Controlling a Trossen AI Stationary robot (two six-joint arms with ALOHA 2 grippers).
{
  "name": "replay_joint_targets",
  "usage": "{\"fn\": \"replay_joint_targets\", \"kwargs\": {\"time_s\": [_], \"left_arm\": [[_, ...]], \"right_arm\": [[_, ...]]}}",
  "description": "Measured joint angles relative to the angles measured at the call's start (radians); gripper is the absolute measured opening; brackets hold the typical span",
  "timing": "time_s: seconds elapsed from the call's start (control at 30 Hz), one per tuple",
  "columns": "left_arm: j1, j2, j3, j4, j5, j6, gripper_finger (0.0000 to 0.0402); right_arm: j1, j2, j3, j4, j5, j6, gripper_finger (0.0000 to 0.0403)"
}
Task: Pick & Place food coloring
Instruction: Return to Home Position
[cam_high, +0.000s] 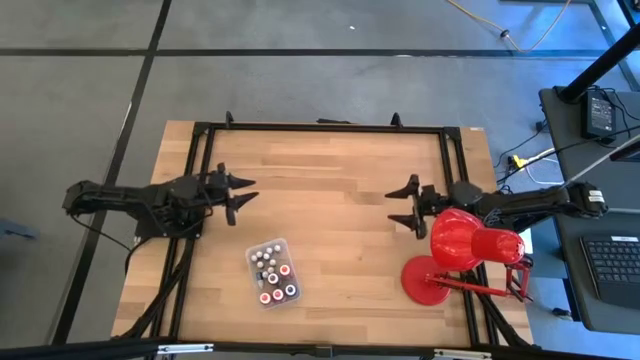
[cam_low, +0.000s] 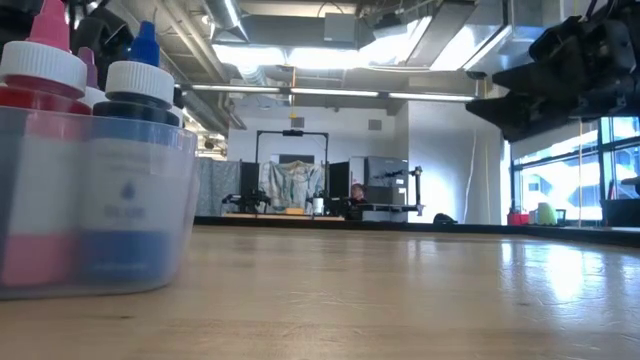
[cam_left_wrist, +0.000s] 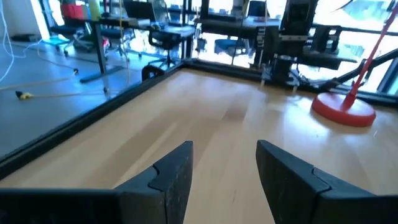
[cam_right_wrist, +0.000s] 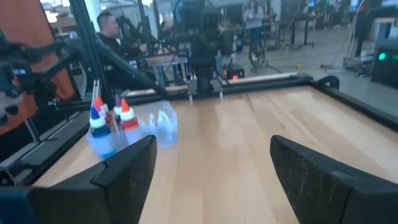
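The food coloring (cam_high: 272, 273) is several tiny dropper bottles with white, red and blue caps. They stand upright in a clear plastic tray (cam_high: 252, 254) that rests on the wooden table, left of the middle and toward the near edge. The low view shows the tray (cam_low: 150, 210) close up at the left. The right wrist view shows it (cam_right_wrist: 163, 132) with the bottles (cam_right_wrist: 111, 124) farther off. My left gripper (cam_high: 243, 196) (cam_left_wrist: 224, 174) hovers open over the table's left side, beyond the tray. My right gripper (cam_high: 392, 206) (cam_right_wrist: 211, 168) hovers open at the right side, pointing toward the tray.
A big red desk lamp (cam_high: 465, 245) stands at the near right with its round base (cam_high: 428, 281) (cam_left_wrist: 343, 112) on the table, close to my right arm. A black frame (cam_high: 320, 127) runs round the tabletop. A person (cam_right_wrist: 109, 31) sits beyond the table.
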Motion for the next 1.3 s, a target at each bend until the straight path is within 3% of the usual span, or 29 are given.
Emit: {"fn": "replay_joint_targets", "kwargs": {"time_s": [0.4,0.9,1.17,1.3], "left_arm": [[0.000,-0.266,-0.028,-0.175,-0.014,0.019,0.0171],[0.001,-0.265,-0.047,-0.190,-0.042,0.002,0.0172],[0.001,-0.265,-0.048,-0.185,-0.038,0.003,0.0171],[0.001,-0.265,-0.074,-0.079,-0.015,0.032,0.0172]], "right_arm": [[-0.012,-0.186,0.000,-0.127,0.001,-0.020,0.0316],[-0.012,-0.392,0.000,-0.249,0.014,-0.055,0.0316],[-0.012,-0.569,0.000,-0.396,0.083,-0.058,0.0317],[-0.011,-0.610,0.001,-0.431,0.103,-0.058,0.0316]]}}
